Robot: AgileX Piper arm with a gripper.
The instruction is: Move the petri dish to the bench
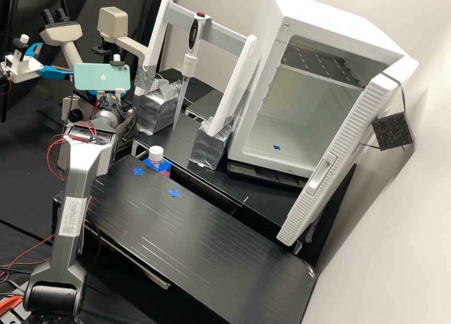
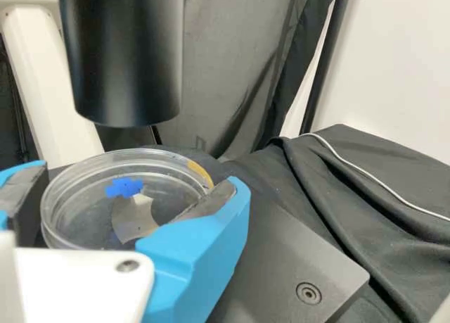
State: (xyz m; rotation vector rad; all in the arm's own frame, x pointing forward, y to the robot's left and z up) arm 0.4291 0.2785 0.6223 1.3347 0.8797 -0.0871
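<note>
Plan your route over the black counter [image 1: 202, 239]: its blue crosses lie by the back edge, towards the left corner, and either could be your landing spot. The open white cabinet [image 1: 300, 107] is well off that route, past the same edge. The pipette stand [image 1: 155, 37] is nearer; swing wide of its hanging pipette [image 1: 189, 67]. Close overhead, in the wrist view, you have a black cylinder [image 2: 126, 62], so slide out low from under it before you raise anything. Your gripper [image 2: 140, 176] looks clamped on the petri dish [image 2: 77, 217], jaws against opposite sides of its rim, over the dark base plate [image 2: 278, 256]; whether the dish has lifted off, you can't tell. Squeeze lightly, as clear, thin walls may flex or slip, and travel level. When you set down, mind the white-capped bottle [image 1: 156, 154] just beyond the back edge; let the dish settle flat, then part the jaws evenly.
</note>
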